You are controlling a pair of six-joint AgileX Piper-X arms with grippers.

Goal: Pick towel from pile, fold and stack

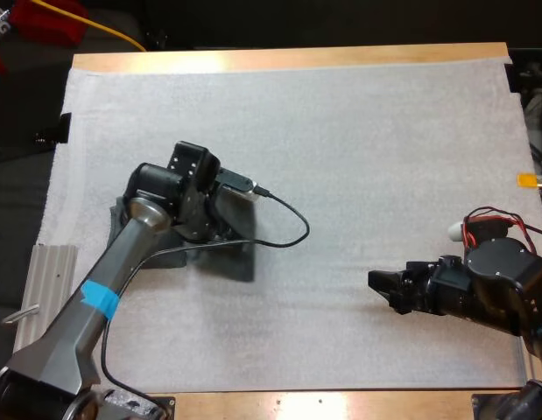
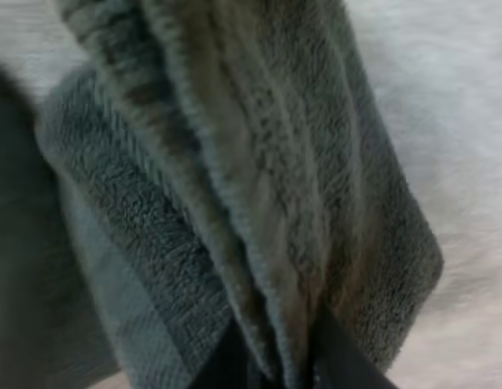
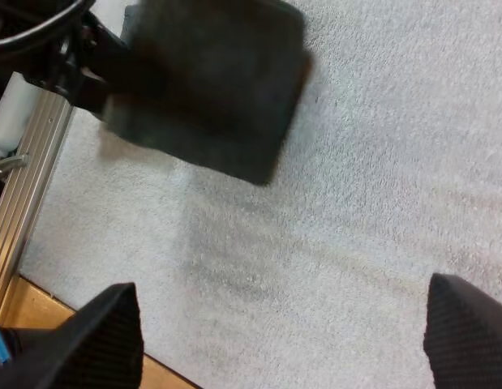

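Note:
A dark grey-green towel (image 1: 234, 263) lies folded on the left-middle part of the white mat (image 1: 358, 149), mostly hidden under my left arm. My left gripper (image 1: 211, 229) points down. In the left wrist view, a bunched fold of a second towel, held up off the mat (image 2: 259, 186), is pinched between the two black fingertips (image 2: 341, 361) of my left gripper (image 2: 283, 369). My right gripper (image 1: 376, 285) hovers over bare mat at the right, aimed toward the towel. Its fingers (image 3: 96, 340) stand wide apart around nothing, so my right gripper (image 3: 283, 340) is open. The towel (image 3: 206, 89) lies well ahead of it.
A ribbed metal rail (image 1: 43, 289) runs along the table's left edge, near the towel, and appears as a rail (image 3: 23, 178) beside the mat. The wooden table edge (image 1: 288, 58) borders the far side. Bare mat stretches between the two arms.

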